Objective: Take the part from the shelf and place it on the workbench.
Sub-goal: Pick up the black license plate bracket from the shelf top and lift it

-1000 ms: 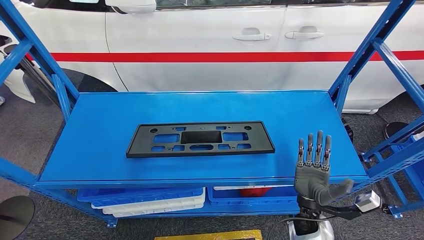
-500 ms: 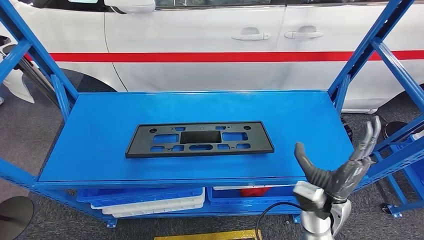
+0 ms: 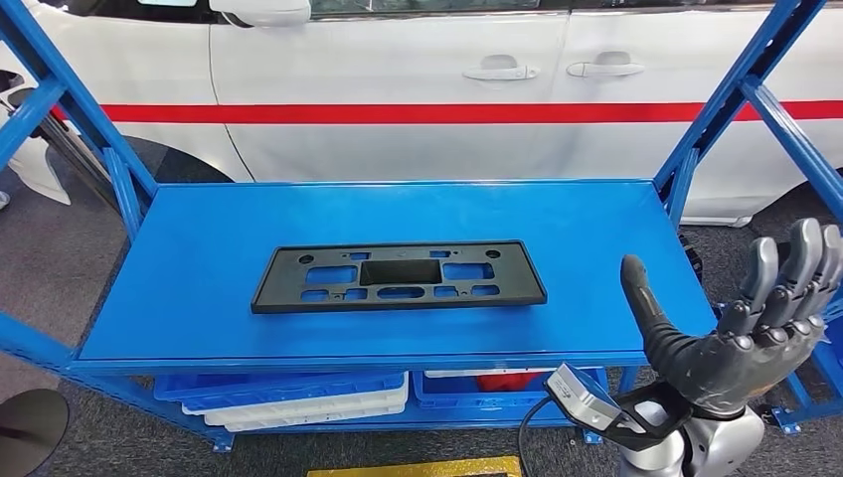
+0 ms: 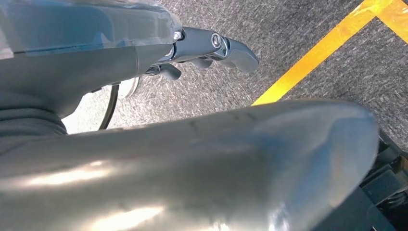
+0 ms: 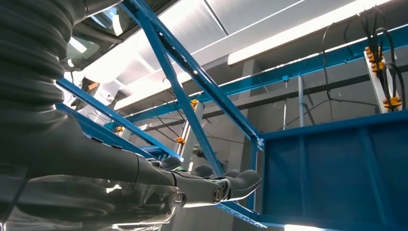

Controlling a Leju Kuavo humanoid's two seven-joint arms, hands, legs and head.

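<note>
Matt black plastic part (image 3: 398, 276) on smooth painted-metal shelf (image 3: 199, 248); glossy white car (image 3: 398, 70) behind.

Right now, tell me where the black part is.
In the head view, the black part lies flat near the middle of the blue shelf top, in front of the white car, left of the raised right hand.

Right hand (image 3: 741, 333): over the past second it has swung off the shelf (image 3: 199, 248) surface near the front right corner, out past the right edge, and risen toward the camera. It has also turned from fingers pointing straight up to palm facing away from the camera, thumb apart, fingers spread, holding nothing.
</note>
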